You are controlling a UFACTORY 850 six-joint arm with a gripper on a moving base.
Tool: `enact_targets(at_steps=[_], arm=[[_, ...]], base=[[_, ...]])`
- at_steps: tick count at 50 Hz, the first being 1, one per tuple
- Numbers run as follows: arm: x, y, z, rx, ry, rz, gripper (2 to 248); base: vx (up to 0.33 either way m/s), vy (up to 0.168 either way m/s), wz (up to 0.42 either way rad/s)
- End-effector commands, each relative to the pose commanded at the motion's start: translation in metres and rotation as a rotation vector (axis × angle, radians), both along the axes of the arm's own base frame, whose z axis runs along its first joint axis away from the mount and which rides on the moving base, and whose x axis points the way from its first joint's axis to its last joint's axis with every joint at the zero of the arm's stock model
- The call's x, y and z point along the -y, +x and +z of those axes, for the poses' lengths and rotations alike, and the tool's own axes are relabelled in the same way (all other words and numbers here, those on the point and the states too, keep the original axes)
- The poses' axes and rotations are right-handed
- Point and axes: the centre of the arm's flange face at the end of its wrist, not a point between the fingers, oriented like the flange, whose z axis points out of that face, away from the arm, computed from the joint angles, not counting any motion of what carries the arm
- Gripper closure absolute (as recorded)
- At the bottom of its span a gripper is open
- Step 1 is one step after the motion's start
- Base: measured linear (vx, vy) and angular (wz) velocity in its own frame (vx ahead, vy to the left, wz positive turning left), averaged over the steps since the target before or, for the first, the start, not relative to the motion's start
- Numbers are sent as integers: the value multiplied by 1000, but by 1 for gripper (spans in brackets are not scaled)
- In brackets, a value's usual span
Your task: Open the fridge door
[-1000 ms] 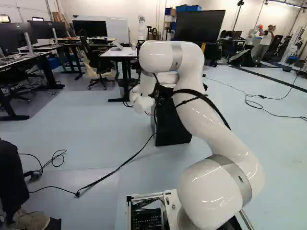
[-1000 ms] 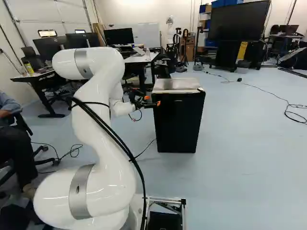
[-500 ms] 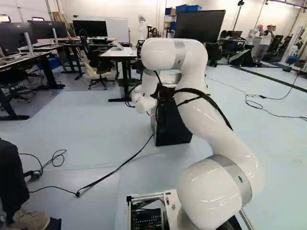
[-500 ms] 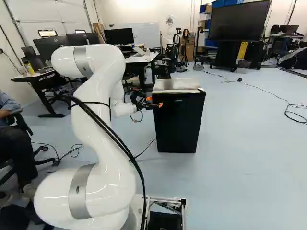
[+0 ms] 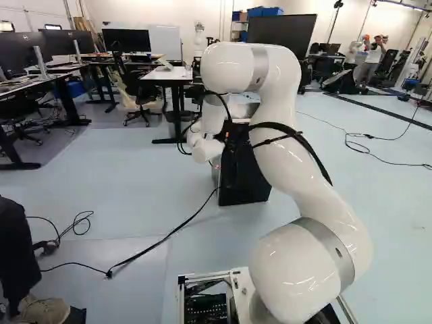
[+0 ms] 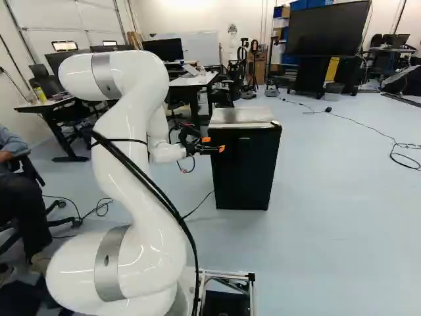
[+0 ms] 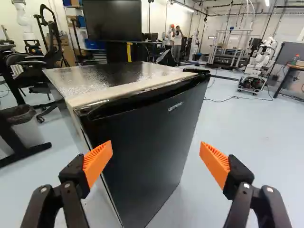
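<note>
Lower now, before the shut fridge door, with open fingers

Over the last second the arm has reshaped itself: its upper bend has risen, while the fingers have dropped a little and shifted across the front of the fridge, as the right base view shows. The fridge stands where it stood, ahead of the arm, and its door remains closed against the body.

The fingers are spread wide with nothing between them, their orange pads short of the door. No contact shows.

A dark cap at the fridge's far top corner looks like the hinge cover, so the side edge nearer the fingers is probably the one that swings free. The shift therefore reads as lining up, with no opening done.

Next, I judge, one finger must get at the seam on the fridge's free side and draw it outward. Pressing flat on the front would only hold the door shut, or might nudge the whole fridge.
</note>
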Motion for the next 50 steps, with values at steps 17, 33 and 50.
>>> enact_targets(at_steps=[17,33,50], arm=[[-8,-18,1,-20,-1,1,3],[-17,-10,0,-7,7,-2,3],[-27,10,-3,19,18,-7,3]], base=[[0,0,0],[0,0,0],[0,0,0]])
